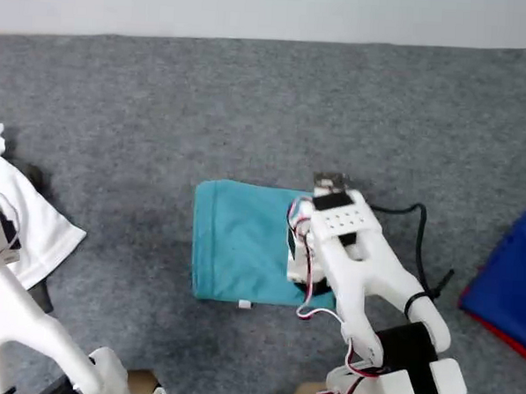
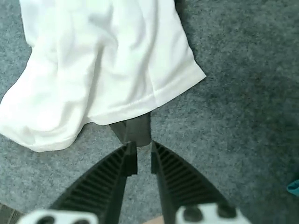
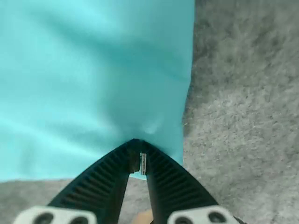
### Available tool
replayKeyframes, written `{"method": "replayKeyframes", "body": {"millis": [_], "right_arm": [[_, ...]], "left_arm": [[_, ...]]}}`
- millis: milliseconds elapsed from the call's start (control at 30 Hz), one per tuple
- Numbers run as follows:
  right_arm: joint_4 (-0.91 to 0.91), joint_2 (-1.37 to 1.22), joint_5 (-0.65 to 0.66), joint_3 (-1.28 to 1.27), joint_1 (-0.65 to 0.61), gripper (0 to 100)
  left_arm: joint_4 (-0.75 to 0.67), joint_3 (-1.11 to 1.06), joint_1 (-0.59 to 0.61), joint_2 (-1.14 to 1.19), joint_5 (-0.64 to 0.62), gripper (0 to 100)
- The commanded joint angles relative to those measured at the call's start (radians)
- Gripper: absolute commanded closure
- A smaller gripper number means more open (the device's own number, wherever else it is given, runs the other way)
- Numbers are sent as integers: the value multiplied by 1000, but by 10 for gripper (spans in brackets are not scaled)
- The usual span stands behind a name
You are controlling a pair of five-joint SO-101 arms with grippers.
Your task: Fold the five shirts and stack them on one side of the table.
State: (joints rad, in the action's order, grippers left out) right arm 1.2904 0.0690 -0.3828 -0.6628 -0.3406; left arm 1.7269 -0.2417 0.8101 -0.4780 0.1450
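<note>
Grey felt-topped table (image 1: 250,99) w/ teal shirt (image 1: 243,244), white wall (image 1: 255,11) behind

The grey, carpet-like surface (image 1: 277,101) carries a folded teal cloth shirt (image 1: 239,240) at its middle, a crumpled white shirt (image 1: 45,225) at one edge, and a blue cloth (image 1: 510,276) at the opposite edge.

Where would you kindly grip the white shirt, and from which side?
Probably the hemmed corner of the white shirt, approached from the middle of the table: it lies flat, pointing toward the teal shirt, close to the left end effector.
</note>
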Motion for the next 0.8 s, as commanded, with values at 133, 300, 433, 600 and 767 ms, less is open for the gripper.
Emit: {"method": "replayKeyframes", "body": {"millis": [133, 300, 433, 600, 767], "right_arm": [[-51, 64, 97, -68, 99, 990], [73, 128, 126, 72, 114, 990], [87, 186, 124, 196, 114, 990], [-85, 191, 123, 245, 119, 990], [-294, 76, 126, 227, 117, 990]], "left_arm": [[25, 30, -18, -23, -9, 941], [25, 30, -18, -23, -9, 941], [25, 30, -18, -23, -9, 941], [25, 30, -18, -23, -9, 941], [25, 30, -18, -23, -9, 942]]}}
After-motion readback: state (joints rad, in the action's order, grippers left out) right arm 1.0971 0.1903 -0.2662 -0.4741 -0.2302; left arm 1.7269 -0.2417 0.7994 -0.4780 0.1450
